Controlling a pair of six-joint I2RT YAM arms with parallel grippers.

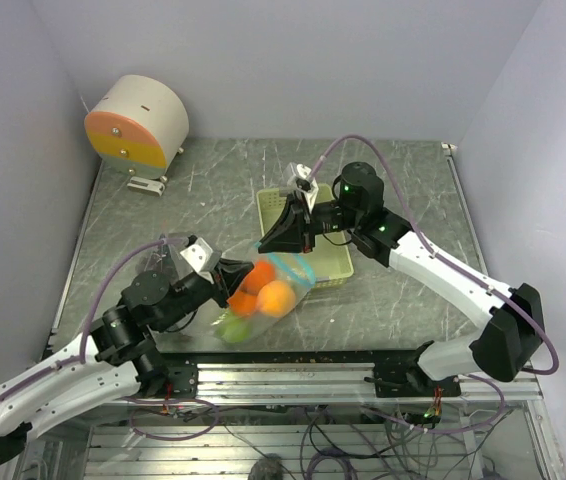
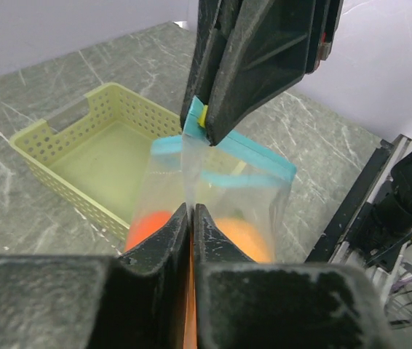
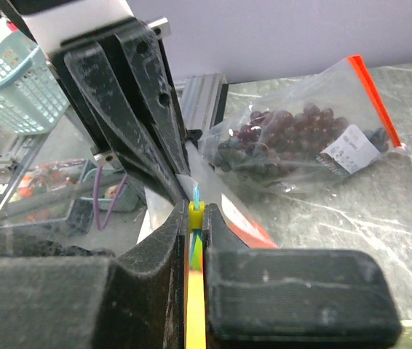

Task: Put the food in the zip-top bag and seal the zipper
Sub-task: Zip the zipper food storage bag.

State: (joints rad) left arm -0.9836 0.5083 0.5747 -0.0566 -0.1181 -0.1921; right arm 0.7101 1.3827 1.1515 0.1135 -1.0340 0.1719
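The clear zip-top bag (image 1: pixel 268 295) hangs between both grippers in front of the basket. It holds an orange fruit (image 1: pixel 278 298), two red-orange fruits (image 1: pixel 248 285) and a green one (image 1: pixel 234 328). My left gripper (image 1: pixel 231 283) is shut on the bag's clear edge (image 2: pixel 189 182). My right gripper (image 1: pixel 285 245) is shut on the yellow slider (image 3: pixel 196 212) of the teal zipper (image 2: pixel 253 151), just above the left fingertips (image 2: pixel 207 134). Dark purple grapes (image 3: pixel 279 138) lie in a clear bag with a red-orange strip on the table, in the right wrist view only.
The pale yellow-green basket (image 1: pixel 333 262) stands behind the bag, under my right gripper; it looks empty in the left wrist view (image 2: pixel 108 156). A round cream and orange device (image 1: pixel 138 122) sits at the back left. The table's metal rail (image 1: pixel 293 352) runs along the near edge.
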